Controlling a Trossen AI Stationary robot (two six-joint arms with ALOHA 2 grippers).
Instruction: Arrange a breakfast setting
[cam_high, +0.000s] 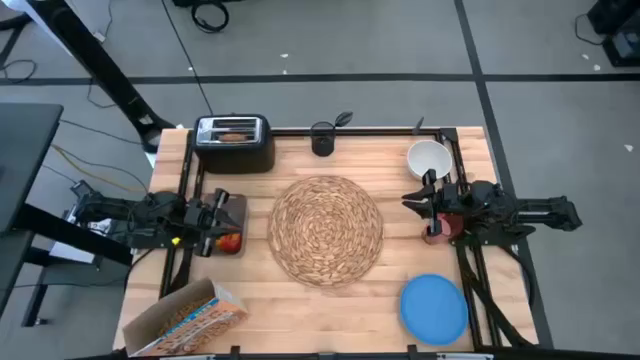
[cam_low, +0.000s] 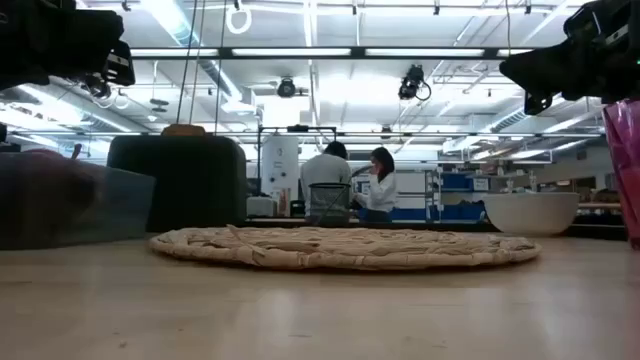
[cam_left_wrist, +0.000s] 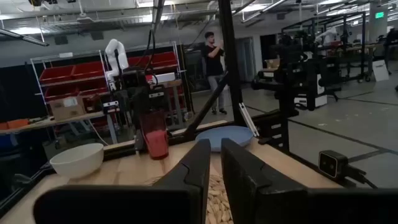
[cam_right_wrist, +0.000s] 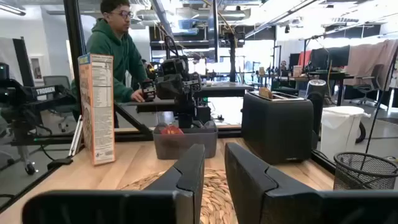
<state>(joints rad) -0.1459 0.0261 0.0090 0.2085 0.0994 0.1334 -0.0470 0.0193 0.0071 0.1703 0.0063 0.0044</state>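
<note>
One woven placemat (cam_high: 327, 229) lies mid-table. Right of it: white bowl (cam_high: 428, 158), red cup (cam_high: 447, 226), blue plate (cam_high: 434, 308). Left of it: apple (cam_high: 230, 241) in a grey bin (cam_high: 231, 212). Right gripper (cam_high: 432, 203) above the cup, left gripper (cam_high: 216, 222) above the bin, both slightly parted, holding nothing. The high and right wrist views show toast in the toaster (cam_high: 235, 142); only the right wrist view shows a person (cam_right_wrist: 115, 50) behind the cereal box (cam_right_wrist: 96, 107).

- Surface (cam_high: 330, 300): pale wood planks, smooth, slight sheen.
- Placemat (cam_high: 326, 229): woven straw, rough, matt.
- Plate (cam_high: 434, 308): blue, smooth, looks plastic.
- Bowl (cam_high: 428, 158): white, smooth, glossy.
- Cup (cam_left_wrist: 155, 143): translucent red plastic.
- Toaster (cam_high: 234, 142): black matt body w/ shiny metal top.
- Cereal box (cam_right_wrist: 96, 107): printed cardboard.
- Bin (cam_right_wrist: 185, 142): grey matt plastic.
</note>
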